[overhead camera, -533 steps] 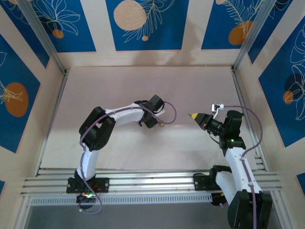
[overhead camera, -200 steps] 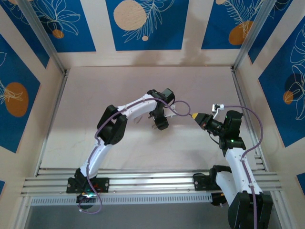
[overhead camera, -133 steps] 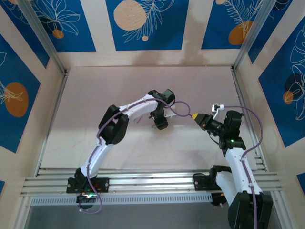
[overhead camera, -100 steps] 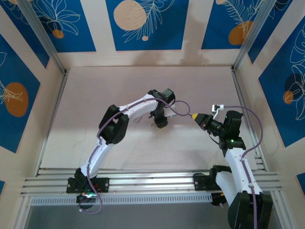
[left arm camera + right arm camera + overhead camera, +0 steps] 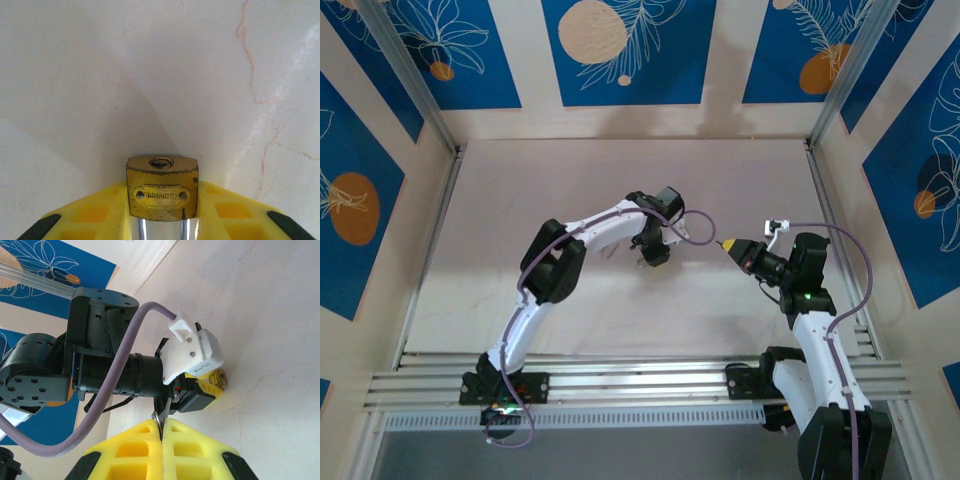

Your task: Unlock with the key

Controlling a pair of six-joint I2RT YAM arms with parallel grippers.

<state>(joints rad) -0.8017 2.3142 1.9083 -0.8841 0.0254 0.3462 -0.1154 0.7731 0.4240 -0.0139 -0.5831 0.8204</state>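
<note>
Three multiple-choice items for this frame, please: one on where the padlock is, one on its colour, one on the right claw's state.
1. Where is the padlock? A) between the fingers of the left claw B) in the right claw C) loose, far from both claws
2. What colour is its body? A) red B) brass C) black
3. How is the right claw? A) wide open B) shut on nothing C) shut on the key
1 A: yellow fingers flank it. 2 B: its face is brass. 3 C: fingers meet, pinching the key's ring.
</note>
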